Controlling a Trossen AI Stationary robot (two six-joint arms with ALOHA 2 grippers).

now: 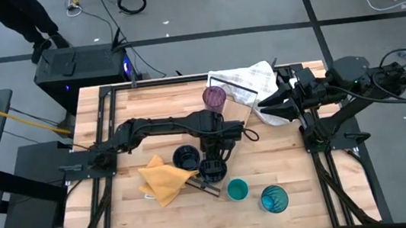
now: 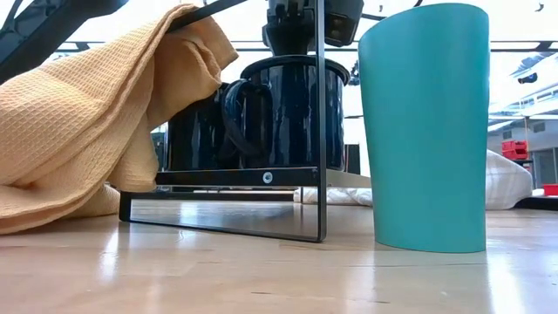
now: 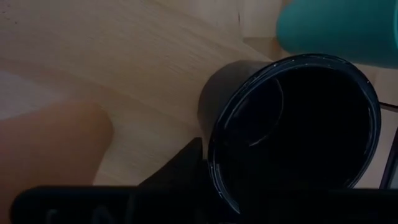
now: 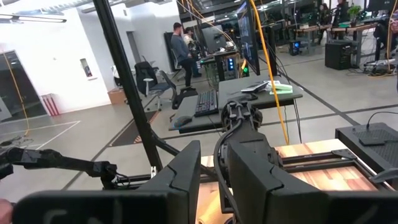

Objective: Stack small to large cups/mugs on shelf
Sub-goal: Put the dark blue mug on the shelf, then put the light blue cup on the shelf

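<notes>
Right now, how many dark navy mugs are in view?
2: one navy mug beside the yellow cloth, the other navy mug under the left pincer. Both sit on the shelf in the low view.

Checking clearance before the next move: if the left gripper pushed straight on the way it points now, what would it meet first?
Most likely the dark navy mug right below the left gripper: the wrist view looks straight into its open mouth. How close it is can't be told.

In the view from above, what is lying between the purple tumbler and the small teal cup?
In the high view, the left gripper over a dark navy mug lies between the purple tumbler and the small teal cup.
</notes>
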